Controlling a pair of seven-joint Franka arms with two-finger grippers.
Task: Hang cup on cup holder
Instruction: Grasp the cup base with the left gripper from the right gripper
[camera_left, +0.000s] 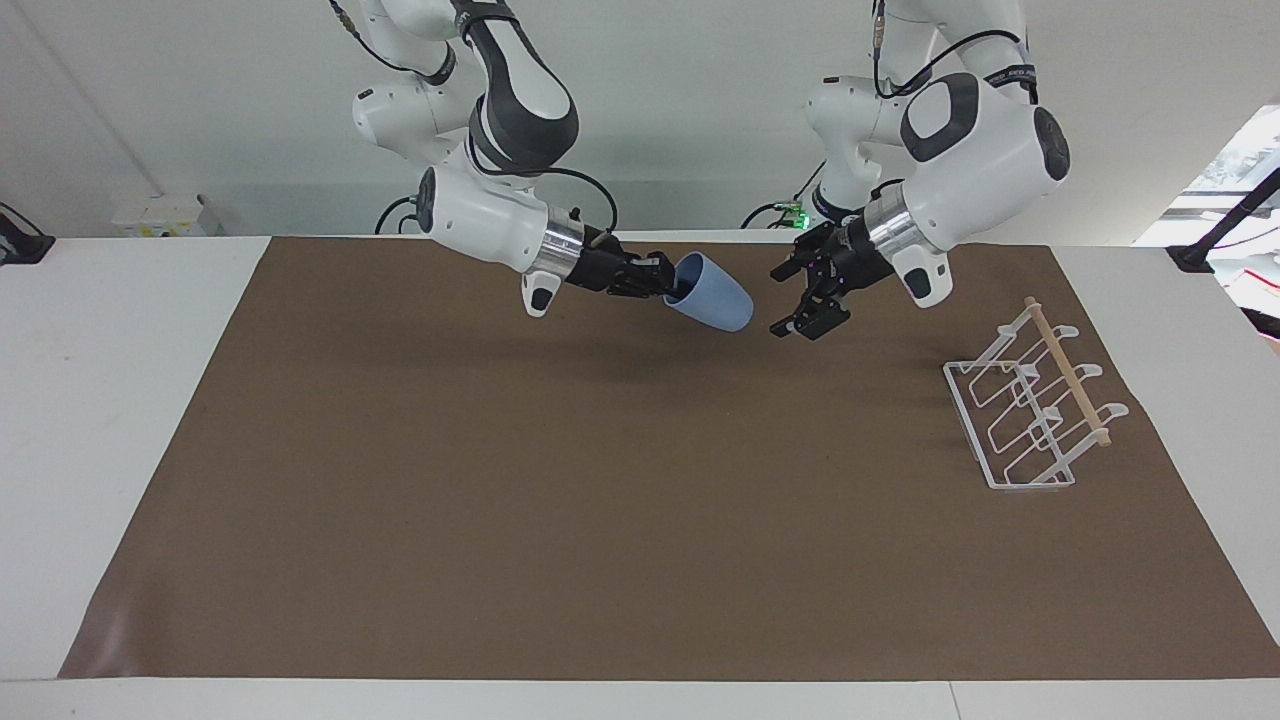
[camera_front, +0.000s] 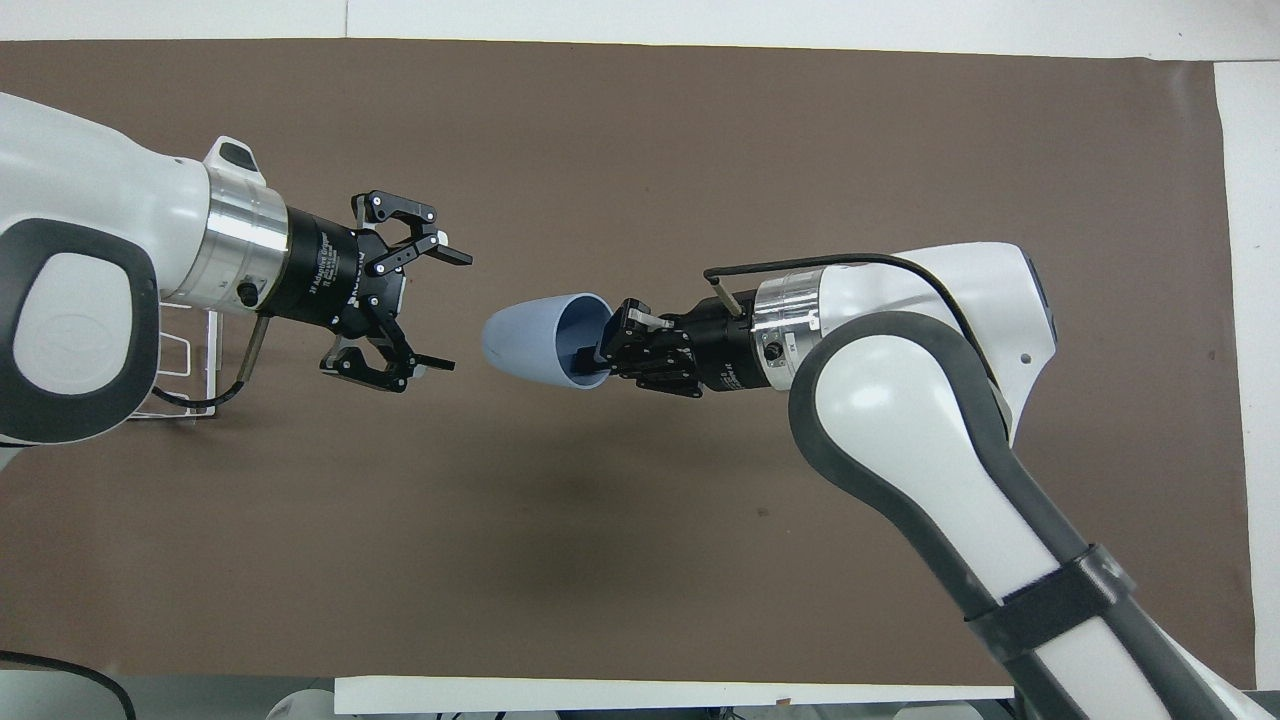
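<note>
now right end effector (camera_left: 662, 280) clamps the cup (camera_left: 710, 293) by its rim, held sideways in the air over the table (camera_left: 600, 480). left end effector (camera_left: 790, 300) faces the cup's base, fingers spread. cup holder (camera_left: 1030, 405) at the left arm's end.

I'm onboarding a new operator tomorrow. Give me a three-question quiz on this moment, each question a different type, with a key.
1. True or false: the cup stands upright on the brown mat.
2. Which gripper holds the cup? A) left gripper B) right gripper C) neither
3. Fill in: the cup holder sits toward the ____ arm's end of the table.

Key:
1. False; it is held tilted in the air above the mat.
2. B; one finger is inside the rim, while the left gripper is open just short of the cup's base.
3. left
</note>
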